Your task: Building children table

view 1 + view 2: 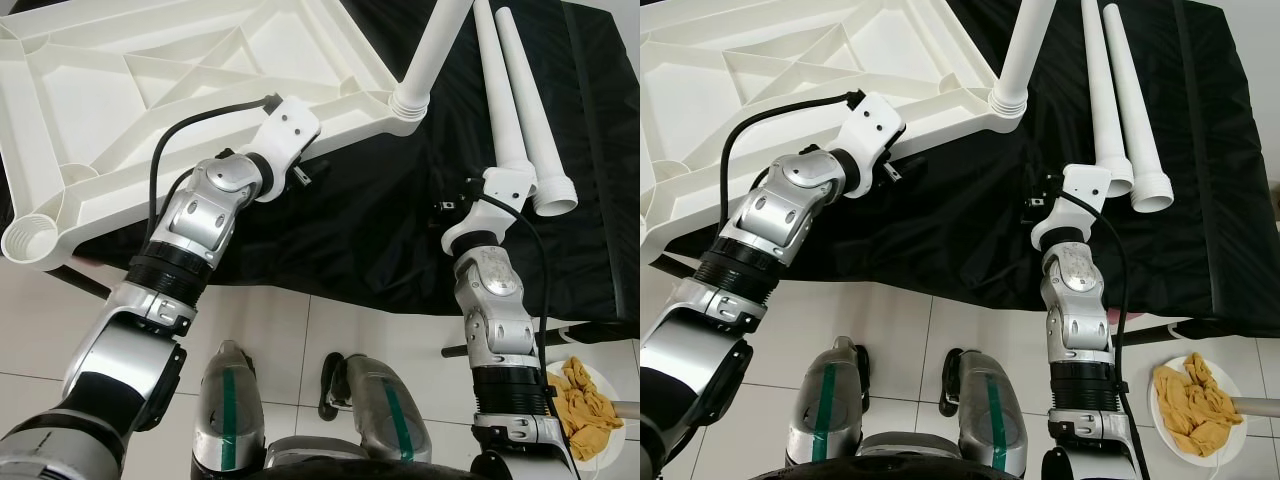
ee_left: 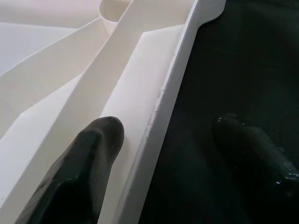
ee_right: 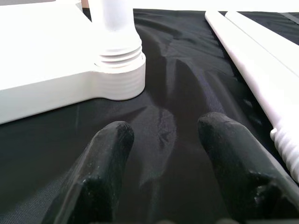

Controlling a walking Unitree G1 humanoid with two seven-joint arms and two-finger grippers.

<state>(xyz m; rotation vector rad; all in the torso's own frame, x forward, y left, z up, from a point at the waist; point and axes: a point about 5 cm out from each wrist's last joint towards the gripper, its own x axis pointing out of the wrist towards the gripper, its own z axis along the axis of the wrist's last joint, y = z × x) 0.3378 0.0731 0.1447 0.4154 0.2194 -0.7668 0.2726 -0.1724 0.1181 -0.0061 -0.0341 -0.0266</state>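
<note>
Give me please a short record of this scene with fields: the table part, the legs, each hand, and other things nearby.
table part: white tabletop upside down on the black cloth, ribs facing up
fitted leg: one white leg stands in the corner socket
loose legs: two legs lie side by side on the cloth
empty socket: near corner, no leg in it
left hand: open, fingers astride the tabletop's rim
right hand: open above the cloth, between the fitted leg and the loose legs, holding nothing
floor: white plate with a yellow rag

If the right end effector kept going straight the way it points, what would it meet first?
Probably just black cloth between the screwed-in leg's socket and the loose legs; depth is unclear.
</note>
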